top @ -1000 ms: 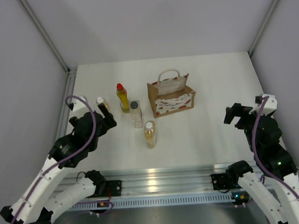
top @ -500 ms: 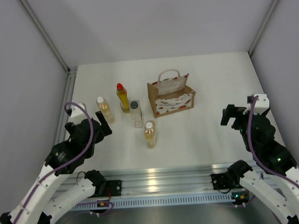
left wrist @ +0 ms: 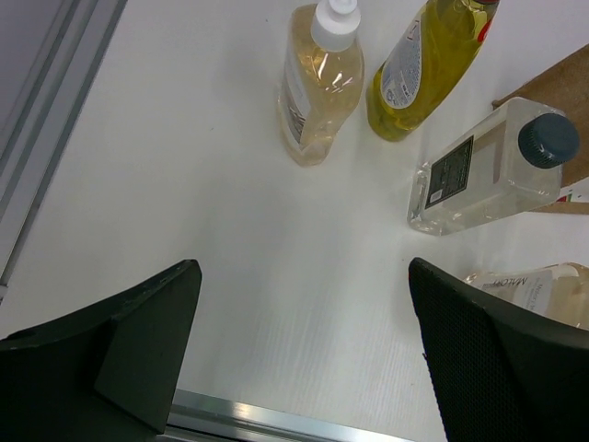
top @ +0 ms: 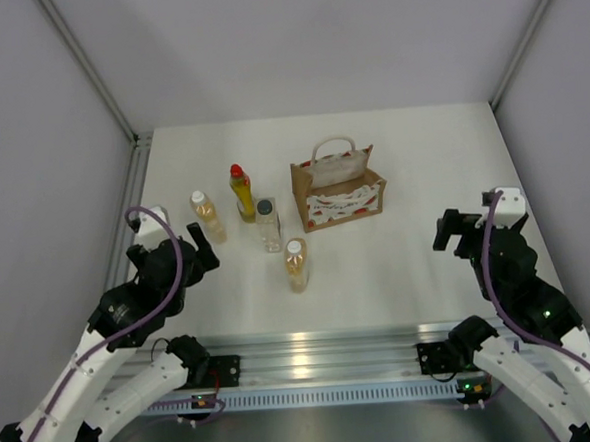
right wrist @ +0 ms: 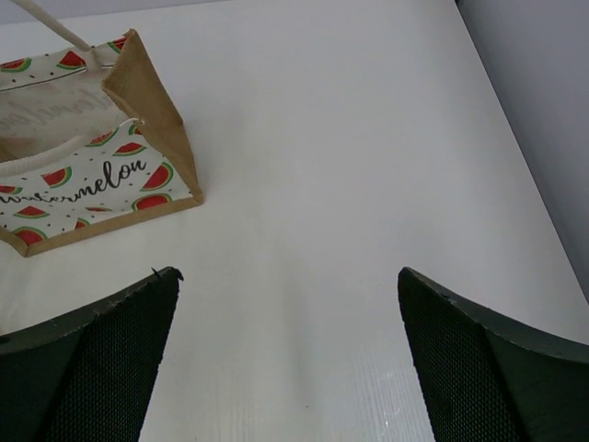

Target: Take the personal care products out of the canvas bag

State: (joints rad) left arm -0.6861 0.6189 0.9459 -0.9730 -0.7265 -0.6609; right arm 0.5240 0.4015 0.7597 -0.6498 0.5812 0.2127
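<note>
Four bottles stand upright on the white table (top: 421,153), long axes vertical and caps up, all outside the canvas bag (top: 338,190) and off to its 9 o'clock side. The yellow bottle (top: 241,192) with the red cap is near the bag's left end. The clear bottle (top: 267,226) is at its 5 o'clock, one amber bottle (top: 207,216) at its 8 o'clock, and the other amber bottle (top: 297,264) nearest the arms. The bag stands mouth up, its long side running roughly 9 to 3, watermelon-printed panel facing 6 o'clock (handles arching over the top). The left gripper (top: 200,246) hangs at 6 o'clock of the first amber bottle, aimed toward 1 o'clock, jaws spread wide on nothing. The right gripper (top: 452,228) sits well apart at 4 o'clock of the bag, aimed about 10 o'clock, jaws likewise wide and empty.
</note>
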